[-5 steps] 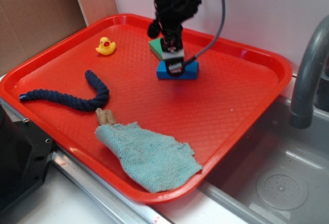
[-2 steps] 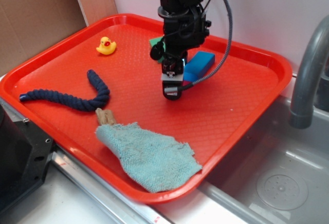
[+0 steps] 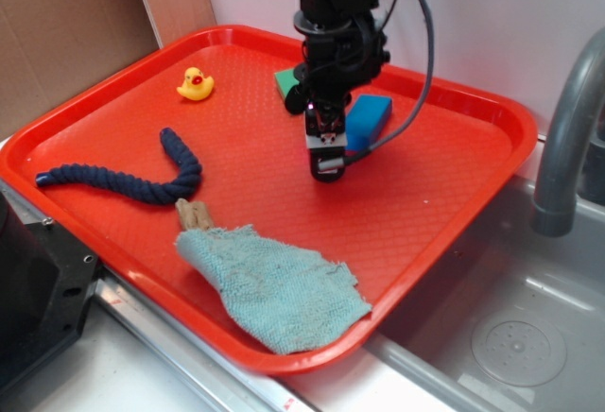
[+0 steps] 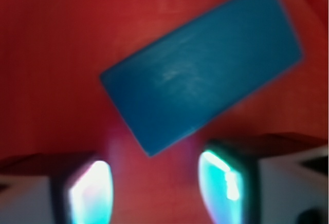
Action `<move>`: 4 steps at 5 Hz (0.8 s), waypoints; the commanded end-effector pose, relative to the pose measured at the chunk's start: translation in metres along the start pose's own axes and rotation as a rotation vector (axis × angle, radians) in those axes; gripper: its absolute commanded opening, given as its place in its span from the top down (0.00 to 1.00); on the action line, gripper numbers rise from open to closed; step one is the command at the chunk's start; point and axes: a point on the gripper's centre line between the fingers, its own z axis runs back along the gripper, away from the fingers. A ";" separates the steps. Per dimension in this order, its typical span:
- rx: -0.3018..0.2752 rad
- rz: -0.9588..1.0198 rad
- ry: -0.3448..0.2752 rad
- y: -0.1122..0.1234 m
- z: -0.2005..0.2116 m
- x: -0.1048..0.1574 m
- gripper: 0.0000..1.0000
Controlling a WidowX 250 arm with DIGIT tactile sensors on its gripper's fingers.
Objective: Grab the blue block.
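Exterior and wrist views of a red tray (image 3: 425, 214) set beside a sink (image 3: 510, 336). At the tray's near edge lies a pale teal cloth (image 3: 274, 284), partly covering a small tan object (image 3: 192, 214) whose end shows at the cloth's upper left corner; what this object is cannot be told. Further back on the left, a navy rope (image 3: 132, 178) lies in a curve on the tray floor. Near the tray's middle, the gripper (image 3: 326, 159) points downward from the black arm (image 3: 336, 25), its tip close above or on the tray; which of the two cannot be told. In the wrist view the gripper (image 4: 157, 185) has its two fingers (image 4: 90, 190) spread apart, with bare red tray showing between them; they hold nothing and touch nothing. The blue block (image 4: 201, 77) lies just ahead of the fingertips, outside the gap, flat on the tray. Its long axis runs diagonally in the wrist view, from lower left to upper right, with one lower corner pointing toward the gap between the fingers. In the exterior view the blue block (image 3: 369, 121) sits just right of and behind the gripper, partly hidden by the arm. A green block (image 3: 286, 82) lies behind the arm on its left, and a yellow duck (image 3: 194, 84) stands well apart at the far left. A grey faucet (image 3: 567, 138) rises at the right edge.
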 end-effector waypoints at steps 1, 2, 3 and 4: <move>-0.066 0.495 -0.205 -0.009 0.070 0.014 0.00; -0.072 0.639 -0.178 -0.009 0.049 0.028 0.00; -0.055 0.693 -0.135 -0.005 0.019 0.042 0.00; -0.034 0.733 -0.106 -0.001 0.001 0.051 0.00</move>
